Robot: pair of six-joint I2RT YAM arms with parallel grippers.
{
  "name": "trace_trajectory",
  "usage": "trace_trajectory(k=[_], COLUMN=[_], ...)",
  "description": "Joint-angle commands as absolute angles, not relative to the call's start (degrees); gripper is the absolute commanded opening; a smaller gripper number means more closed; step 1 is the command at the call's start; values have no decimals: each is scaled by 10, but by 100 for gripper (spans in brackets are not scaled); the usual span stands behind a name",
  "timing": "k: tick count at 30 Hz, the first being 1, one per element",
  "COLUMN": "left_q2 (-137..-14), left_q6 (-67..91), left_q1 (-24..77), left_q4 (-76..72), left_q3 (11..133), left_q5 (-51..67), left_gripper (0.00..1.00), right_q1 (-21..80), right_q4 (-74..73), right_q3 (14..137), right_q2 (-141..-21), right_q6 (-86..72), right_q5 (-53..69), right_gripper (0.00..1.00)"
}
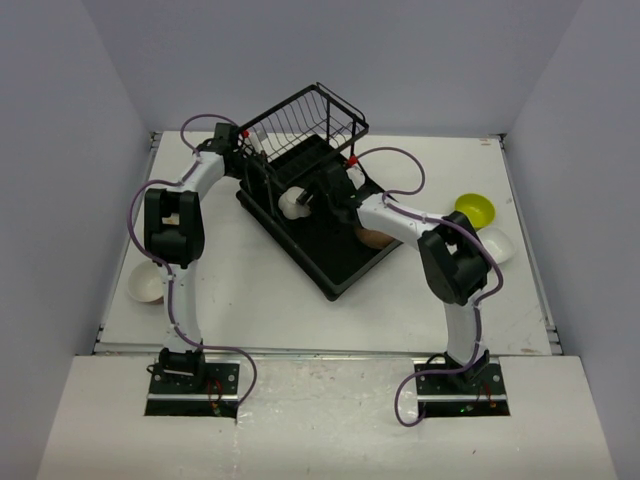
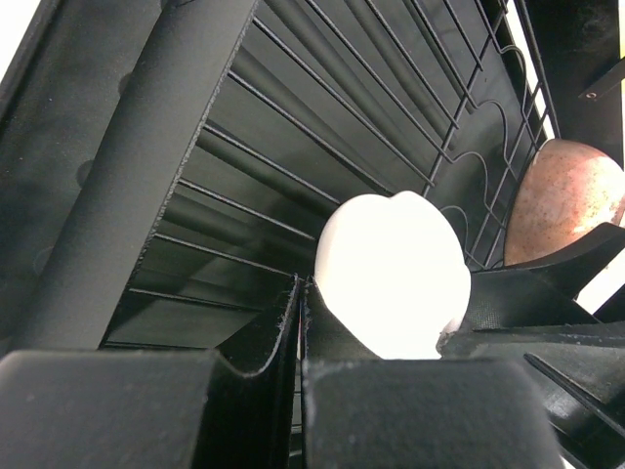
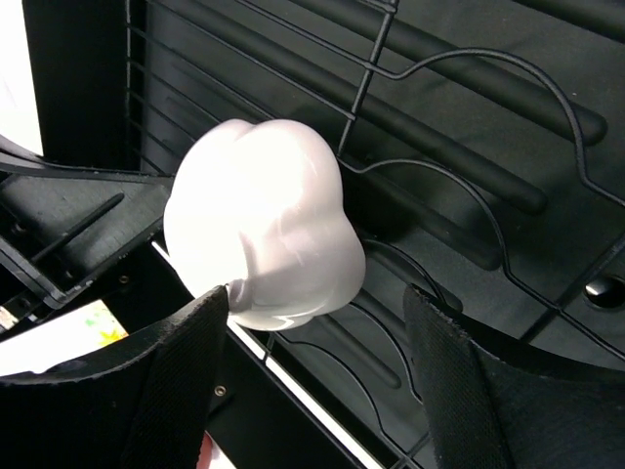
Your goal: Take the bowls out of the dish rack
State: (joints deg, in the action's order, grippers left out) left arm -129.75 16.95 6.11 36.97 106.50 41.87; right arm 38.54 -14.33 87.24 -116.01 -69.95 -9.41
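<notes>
White bowl (image 3: 262, 234) stands on edge in the wire slots of the dish rack (image 1: 330, 265), just ahead of the right gripper (image 3: 317, 322). Jaws stand wide open. The bowl's lower rim is at the tip of one finger (image 3: 171, 381) and well clear of the other, so it is not clamped.

Right arm reaches in from the right side of the rack, forearm low over the tray, crossing above the tan-brown bowl (image 1: 375, 238), which also lies in the rack.

Left gripper (image 2: 301, 332) is fully closed, with nothing visible between the fingers. The white bowl sits just beyond its tips. Left arm stretches to the rack's far left edge, beside the wire basket (image 1: 305, 120).

On the table: lime-green bowl (image 1: 476, 209) and second white bowl (image 1: 500, 245) right of the rack, third white bowl (image 1: 147, 285) at the left edge.
</notes>
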Motion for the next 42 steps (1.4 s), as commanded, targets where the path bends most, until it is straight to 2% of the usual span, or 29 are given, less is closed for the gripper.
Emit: trace_trajectory(k=[1,13,32,42], left_q2=[-1276,-1273,-1264,-1263], left_q6=[178,178,177,178], left_q1=[63,64,64,64], left_q4=[403,403,399,398], left_q3=[1063,1057,1041,1039], left_q5=[447,447,453,449], left_gripper=[0,0,0,0], right_q1=[381,374,374,375], right_q4=[-128,-128,-84,-67], right_q3=[900,911,902,880], right_q2=[-1170,-1184,-1208,-1175], right_q6=[-708,-713,-723,-711], right_q5=[-95,-91,-66,-74], right_gripper=[72,66,65,51])
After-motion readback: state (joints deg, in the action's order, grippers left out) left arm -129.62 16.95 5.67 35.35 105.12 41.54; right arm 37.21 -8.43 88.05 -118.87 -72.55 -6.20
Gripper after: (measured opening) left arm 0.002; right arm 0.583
